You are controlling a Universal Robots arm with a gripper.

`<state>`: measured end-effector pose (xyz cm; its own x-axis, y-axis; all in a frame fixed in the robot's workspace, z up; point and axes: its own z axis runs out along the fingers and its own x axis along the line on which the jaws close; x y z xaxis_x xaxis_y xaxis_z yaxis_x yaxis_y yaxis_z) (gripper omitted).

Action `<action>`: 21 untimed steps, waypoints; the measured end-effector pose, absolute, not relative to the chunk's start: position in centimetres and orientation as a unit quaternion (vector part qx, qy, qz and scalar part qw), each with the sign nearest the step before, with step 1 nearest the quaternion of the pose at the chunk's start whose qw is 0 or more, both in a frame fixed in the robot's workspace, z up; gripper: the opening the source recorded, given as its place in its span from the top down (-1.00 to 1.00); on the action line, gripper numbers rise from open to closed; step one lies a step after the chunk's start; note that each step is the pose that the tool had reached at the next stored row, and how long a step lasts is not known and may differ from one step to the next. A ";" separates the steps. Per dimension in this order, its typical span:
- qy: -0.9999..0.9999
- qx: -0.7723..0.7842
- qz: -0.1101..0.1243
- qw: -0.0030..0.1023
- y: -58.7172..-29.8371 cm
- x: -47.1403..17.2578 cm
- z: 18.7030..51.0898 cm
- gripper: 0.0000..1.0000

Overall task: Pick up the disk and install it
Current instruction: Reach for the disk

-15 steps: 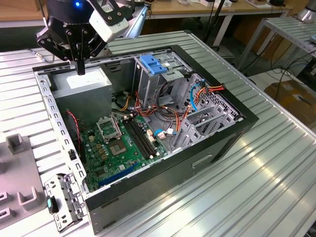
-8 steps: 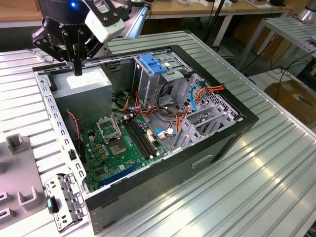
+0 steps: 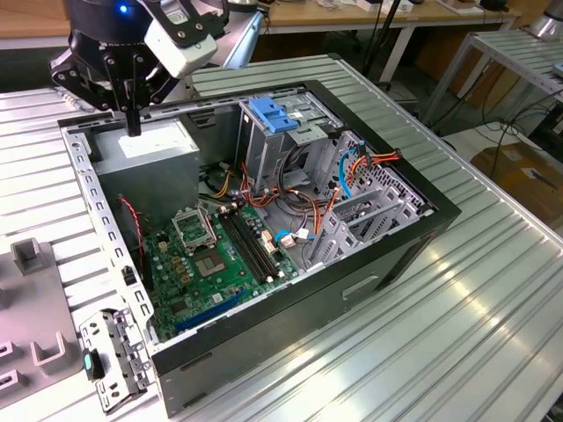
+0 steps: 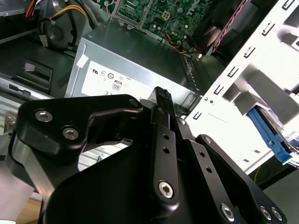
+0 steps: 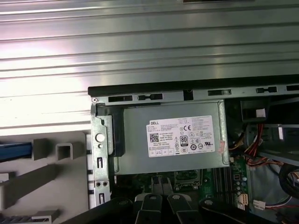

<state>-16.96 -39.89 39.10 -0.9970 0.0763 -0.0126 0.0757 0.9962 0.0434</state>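
Above the open computer case (image 3: pixel 369 290), laid on its side, we judge, so that its drive cage (image 3: pixel 264 154) can be reached from overhead, the gripper (image 3: pixel 132 130) hangs over the power supply (image 3: pixel 163 145) with fingers drawn together, holding nothing. The blue-edged disk (image 5: pixel 14 151) lies outside the case wall on a grey fixture (image 5: pixel 32 179) — seemingly staged for pickup.
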 end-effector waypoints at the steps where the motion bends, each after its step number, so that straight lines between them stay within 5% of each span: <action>1: 0.999 0.038 0.021 0.007 -39.9 -17.0 39.1 0.79; 21: 0.999 0.038 0.021 0.002 -39.9 -18.4 39.0 0.79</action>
